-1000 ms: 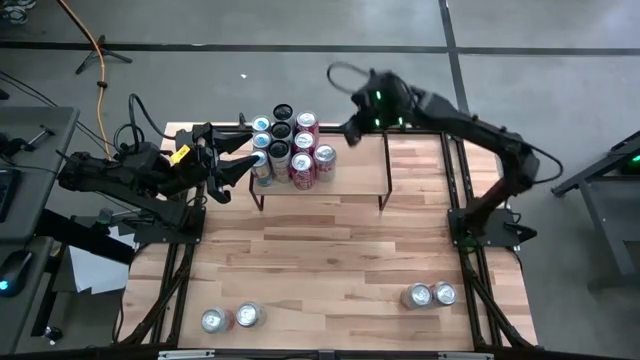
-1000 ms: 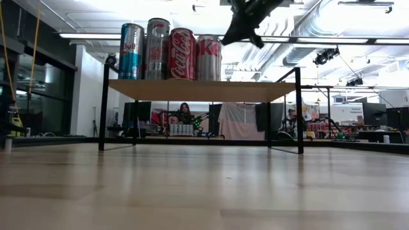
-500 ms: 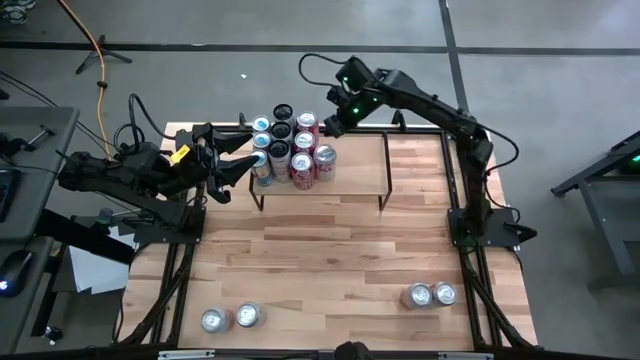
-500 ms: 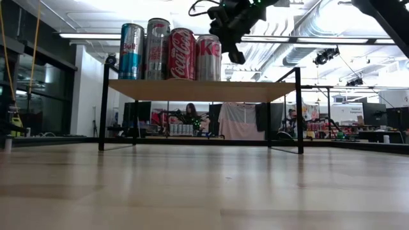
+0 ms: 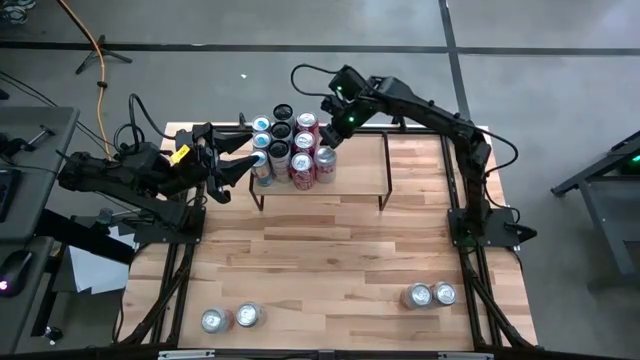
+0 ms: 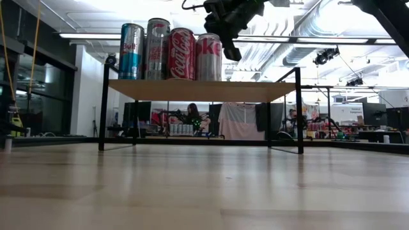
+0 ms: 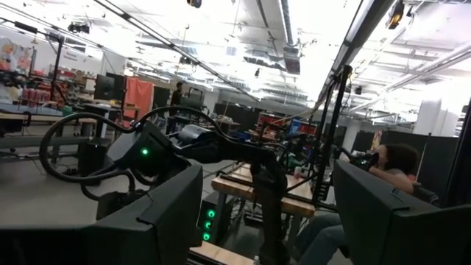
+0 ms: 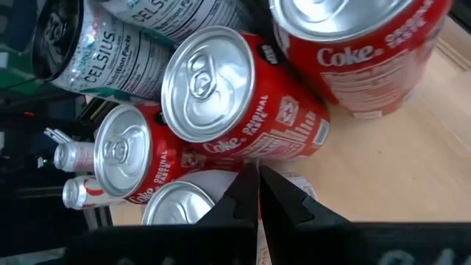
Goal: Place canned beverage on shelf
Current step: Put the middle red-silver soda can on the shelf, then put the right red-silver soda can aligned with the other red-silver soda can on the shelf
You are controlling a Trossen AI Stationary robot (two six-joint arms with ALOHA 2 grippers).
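On the shelf, left end: a cluster of upright cans (image 5: 290, 148), packed touching one another.
Shelf (image 5: 355, 160): light wood top on thin black legs, standing at the table's far edge; the part to the right of the cans is bare.
Right gripper (image 5: 329, 133): above the cluster's right edge, over the red cans; fingers pressed together, holding nothing.
Right fingers (image 8: 246, 193): tips meet just over the gap between the Coke cans (image 8: 243, 110), which stand directly beneath and ahead of them; Celsius cans (image 8: 103, 44) lie beyond.
Left gripper (image 5: 232, 165): well above the shelf, off its left end, its fingers pointing out over the cluster; fingers parted, nothing between them.
Left fingers (image 7: 158, 221): spread apart, with the right arm and the room showing in the gap.
Low view: four tall cans (image 6: 170, 52) in a row on the shelf top, the right gripper (image 6: 231, 46) just above the rightmost.
Table (image 5: 320, 250): two cans (image 5: 230, 318) near the front left, two cans (image 5: 430, 295) near the front right, well apart from both grippers.
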